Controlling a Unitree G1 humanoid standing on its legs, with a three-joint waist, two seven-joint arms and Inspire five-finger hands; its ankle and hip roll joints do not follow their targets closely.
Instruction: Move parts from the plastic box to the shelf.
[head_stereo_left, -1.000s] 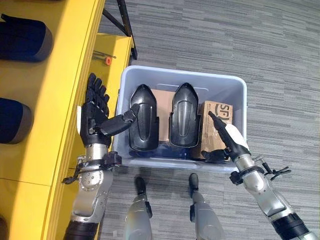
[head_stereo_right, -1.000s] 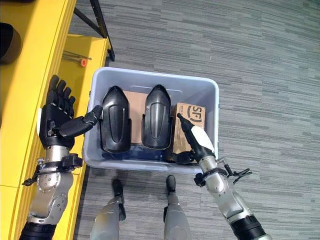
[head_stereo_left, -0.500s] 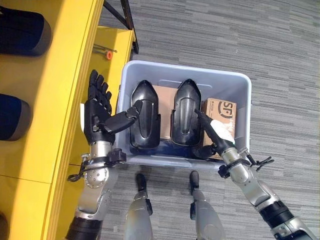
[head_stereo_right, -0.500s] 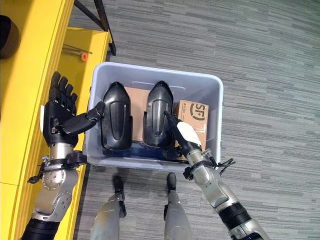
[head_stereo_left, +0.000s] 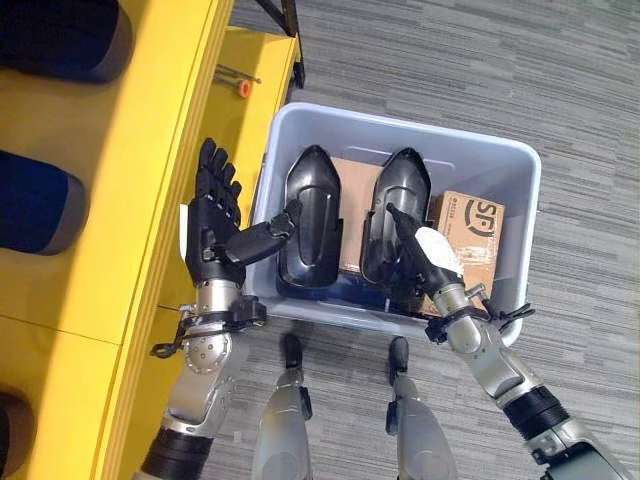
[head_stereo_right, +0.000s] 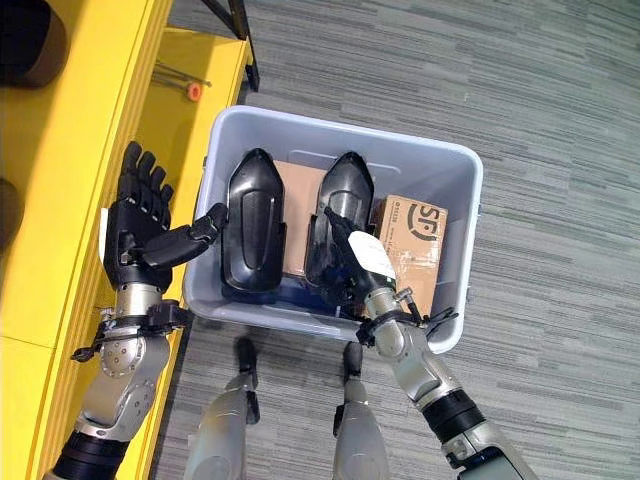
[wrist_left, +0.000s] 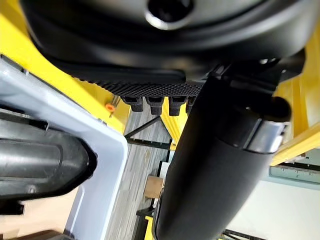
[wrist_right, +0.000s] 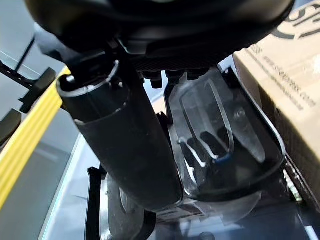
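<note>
Right hand (head_stereo_left: 425, 262) hovering with straight fingers over the right glossy black moulded plastic part (head_stereo_left: 395, 215) at frame centre, inside the pale blue plastic box (head_stereo_left: 520, 235); left hand (head_stereo_left: 215, 225) hovering spread open left of centre, beside the yellow shelf (head_stereo_left: 150, 160).

Printed lettering on the top face of the cardboard carton (head_stereo_left: 467, 232), at about 3 o'clock inside the plastic box (head_stereo_left: 527, 196), just beside the right-hand black part (head_stereo_left: 397, 205): large dark characters plus a line of smaller print along one edge, partly visible in the right wrist view too. Not read off here. No other readable text, numbers or signs.
</note>
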